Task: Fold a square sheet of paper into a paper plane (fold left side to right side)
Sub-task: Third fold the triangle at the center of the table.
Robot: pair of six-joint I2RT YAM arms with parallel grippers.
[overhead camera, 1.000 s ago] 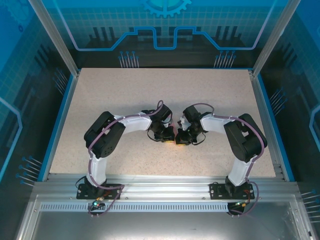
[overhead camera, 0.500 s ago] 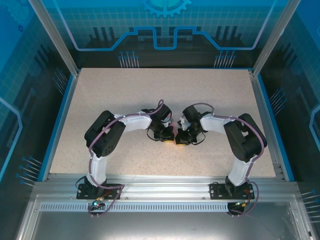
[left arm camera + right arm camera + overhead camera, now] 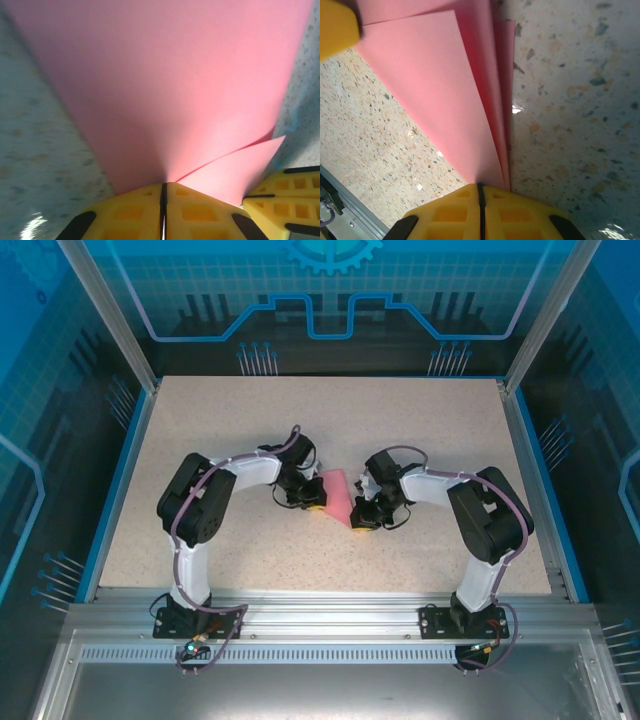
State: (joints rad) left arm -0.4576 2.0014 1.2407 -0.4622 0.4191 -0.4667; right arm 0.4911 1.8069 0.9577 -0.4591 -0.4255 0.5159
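The pink sheet of paper is folded into layers and lies low over the table between my two grippers, near the table's middle. My left gripper is shut on its left edge. In the left wrist view the paper fans out wide from the shut jaws, and a lower flap runs toward the right gripper's yellow fingers. My right gripper is shut on the narrow right end. In the right wrist view the stacked layers taper into its jaws, with a left finger at top left.
The speckled beige table has a blue raised rim on both sides and a metal rail along the near edge, where both arm bases are bolted. An enclosure of dark and blue printed panels surrounds it.
My left arm has swung left and slightly back with the paper's edge, spreading the pink sheet into view between the grippers. The right arm has stayed put.
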